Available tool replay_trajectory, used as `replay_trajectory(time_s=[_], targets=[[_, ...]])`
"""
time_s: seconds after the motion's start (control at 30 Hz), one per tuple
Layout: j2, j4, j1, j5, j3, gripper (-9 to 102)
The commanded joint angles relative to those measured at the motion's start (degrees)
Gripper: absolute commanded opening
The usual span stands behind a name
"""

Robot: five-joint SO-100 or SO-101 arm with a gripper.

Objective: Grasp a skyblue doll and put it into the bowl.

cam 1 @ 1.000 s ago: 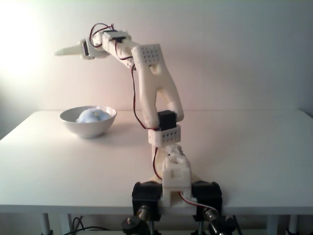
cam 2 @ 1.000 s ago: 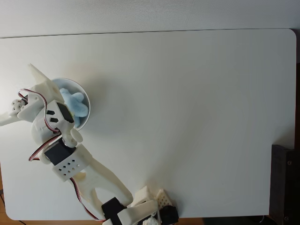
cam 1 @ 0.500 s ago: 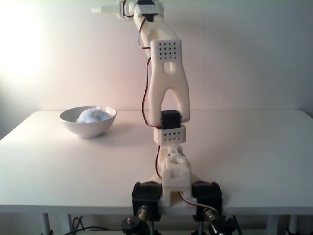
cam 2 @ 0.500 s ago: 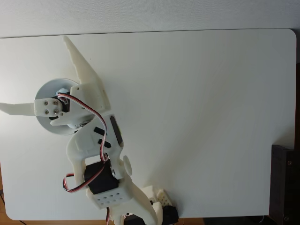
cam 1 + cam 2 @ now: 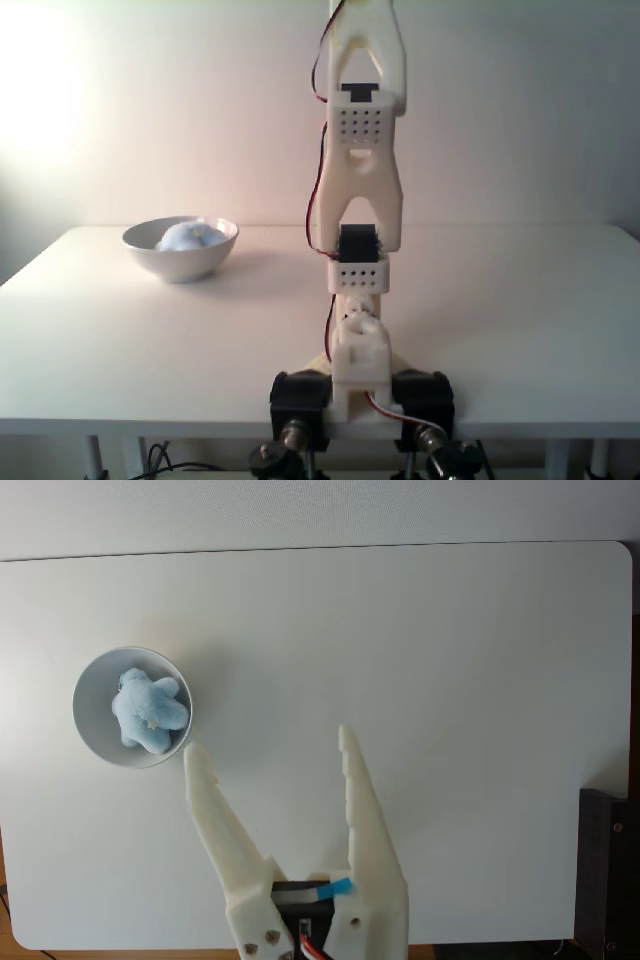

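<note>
Inside the bowl [image 5: 88,736], skyblue doll [image 5: 148,711], left of the wide-spread, empty end effector [image 5: 268,744].

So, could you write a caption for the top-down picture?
Blue doll lies inside the white bowl; the open gripper is beside it above the table.

We see a plain white desk [image 5: 450,680] with rounded corners — matte and evenly lit. Directly on it stands the bowl [image 5: 92,725], near the desk's left edge in the top-down fixed view [image 5: 180,262]. The arm's base [image 5: 358,372] sits at the near edge, well apart from the bowl — to its right.
</note>
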Motion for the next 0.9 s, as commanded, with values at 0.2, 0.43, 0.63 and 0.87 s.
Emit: replay_trajectory(time_s=[0.2,0.43,0.63,0.87], targets=[[11.51,34.98,1.85,-0.53,0.00,30],[11.78,46.49,1.14,-1.58,2.11,30],[19.86,45.97,0.97,-3.52,17.84,30],[36.39,39.46,0.97,-3.16,43.86,30]])
